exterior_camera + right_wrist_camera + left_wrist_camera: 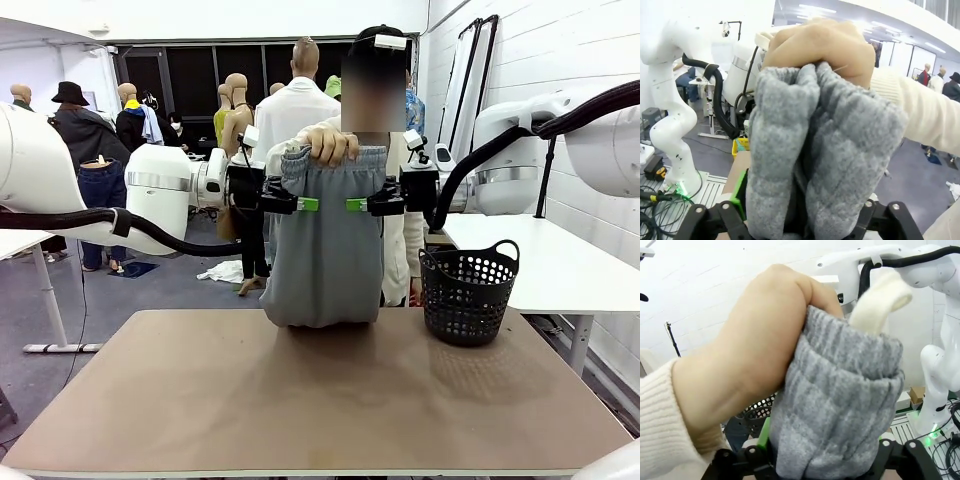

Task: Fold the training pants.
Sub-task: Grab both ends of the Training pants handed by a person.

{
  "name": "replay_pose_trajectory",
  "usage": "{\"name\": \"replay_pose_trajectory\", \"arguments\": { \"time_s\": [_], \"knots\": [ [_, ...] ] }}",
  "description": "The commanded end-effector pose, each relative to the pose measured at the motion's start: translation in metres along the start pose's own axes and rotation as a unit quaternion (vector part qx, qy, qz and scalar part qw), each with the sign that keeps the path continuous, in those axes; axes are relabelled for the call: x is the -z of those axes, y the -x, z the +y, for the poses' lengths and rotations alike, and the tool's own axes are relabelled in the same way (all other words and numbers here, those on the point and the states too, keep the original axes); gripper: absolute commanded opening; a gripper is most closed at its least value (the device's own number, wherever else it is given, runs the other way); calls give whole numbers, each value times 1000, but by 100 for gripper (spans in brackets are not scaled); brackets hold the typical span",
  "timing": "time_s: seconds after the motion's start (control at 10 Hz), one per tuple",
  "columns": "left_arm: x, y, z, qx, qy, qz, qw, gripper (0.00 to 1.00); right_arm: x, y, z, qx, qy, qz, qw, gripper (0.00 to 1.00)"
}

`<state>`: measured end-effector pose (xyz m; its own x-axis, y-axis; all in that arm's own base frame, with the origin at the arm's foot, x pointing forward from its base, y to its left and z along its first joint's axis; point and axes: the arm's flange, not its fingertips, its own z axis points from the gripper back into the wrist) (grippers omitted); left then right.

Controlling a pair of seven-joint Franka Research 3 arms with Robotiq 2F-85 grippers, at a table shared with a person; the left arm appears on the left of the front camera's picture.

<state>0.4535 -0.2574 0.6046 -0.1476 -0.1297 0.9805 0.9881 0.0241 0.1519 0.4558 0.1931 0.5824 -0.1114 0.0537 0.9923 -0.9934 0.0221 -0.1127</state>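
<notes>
Training pants (325, 260) hang vertical from person's hand (332, 147); left gripper (306, 204), right gripper (358, 205) flank side edges, jaws straddling cloth, pinch unclear.

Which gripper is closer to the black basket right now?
Right. The right gripper sits at the training pants' edge facing the black basket; the left gripper is at their far edge, beyond the pants.

Left claw (308, 204) and right claw (356, 205) level in mid-air, tips inward.
</notes>
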Motion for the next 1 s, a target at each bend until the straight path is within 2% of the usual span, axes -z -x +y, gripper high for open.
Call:
{"name": "replay_pose_trajectory", "arguments": {
  "time_s": [0.0, 0.2, 0.3, 0.5, 0.7, 0.9],
  "knots": [
    [0, 0, 4, 6, -3, -30, 1000, 44, 6, -6, -6, 29, 1, -4, 1000, 42],
    [-2, 1, 4, -1, -3, -38, 999, 6, 6, -5, -7, 51, -5, -12, 999, 3],
    [-2, 1, 5, -5, -5, -38, 999, 0, 5, -5, -8, 62, -10, -20, 998, 0],
    [-2, 6, 9, -19, 0, -25, 1000, 0, 2, -4, -10, 74, -18, -29, 997, 0],
    [-1, 14, 14, -38, -1, -7, 999, 0, 2, -4, -11, 68, -13, -22, 997, 0],
    [1, 24, 30, -58, -7, 8, 998, 0, 7, -1, -11, 64, -1, 9, 998, 0]
  ]
}}
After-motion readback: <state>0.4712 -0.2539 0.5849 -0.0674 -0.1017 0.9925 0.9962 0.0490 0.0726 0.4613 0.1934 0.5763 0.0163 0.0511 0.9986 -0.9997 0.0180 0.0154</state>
